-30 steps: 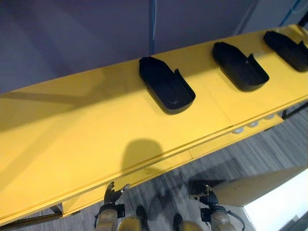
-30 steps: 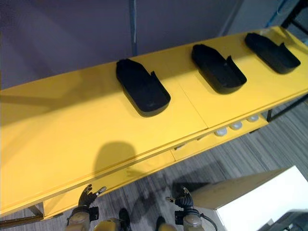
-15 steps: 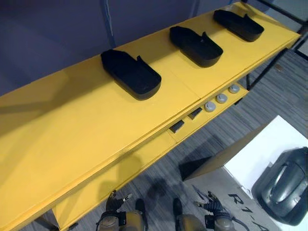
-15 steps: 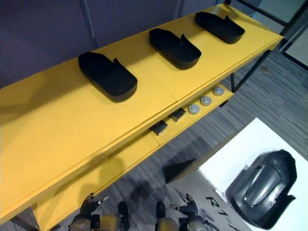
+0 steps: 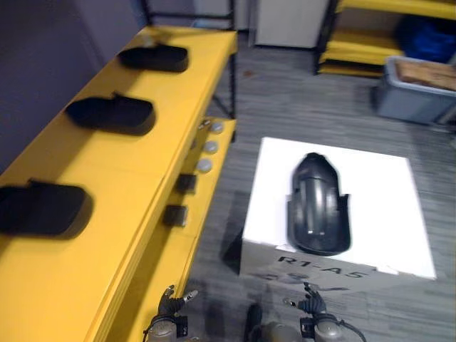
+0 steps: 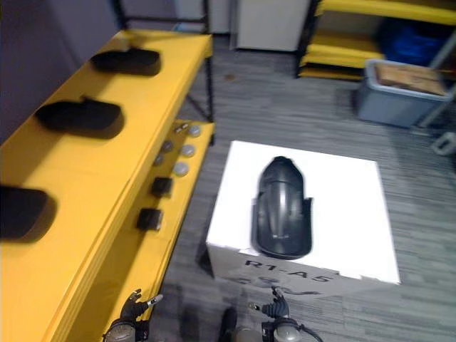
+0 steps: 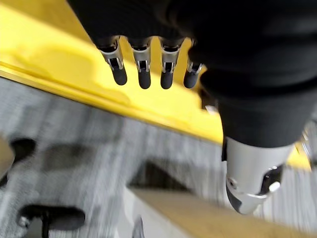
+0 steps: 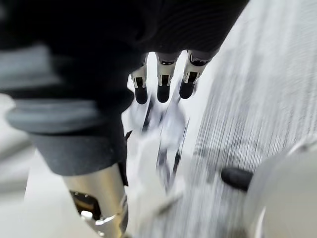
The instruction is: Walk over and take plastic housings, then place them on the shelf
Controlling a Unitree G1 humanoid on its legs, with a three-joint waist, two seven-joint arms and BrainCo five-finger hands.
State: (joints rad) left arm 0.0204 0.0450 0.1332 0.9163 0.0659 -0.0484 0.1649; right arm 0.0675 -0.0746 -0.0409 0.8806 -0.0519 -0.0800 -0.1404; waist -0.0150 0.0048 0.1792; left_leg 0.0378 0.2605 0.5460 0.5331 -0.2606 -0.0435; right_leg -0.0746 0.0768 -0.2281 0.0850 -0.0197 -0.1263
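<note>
Plastic housing (image 5: 318,206): lying mid-top of the white box (image 5: 377,185), apparently awaiting pickup. Three more housings (image 5: 112,114): sitting spaced along the yellow shelf (image 5: 121,178), seemingly already delivered. Left hand (image 5: 169,303), right hand (image 5: 308,301): hanging low, fingers slack, carrying nothing.

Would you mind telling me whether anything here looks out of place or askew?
Nothing stands out: three black housings sit spaced along the yellow shelf, and a fourth housing lies on the white box.
</note>
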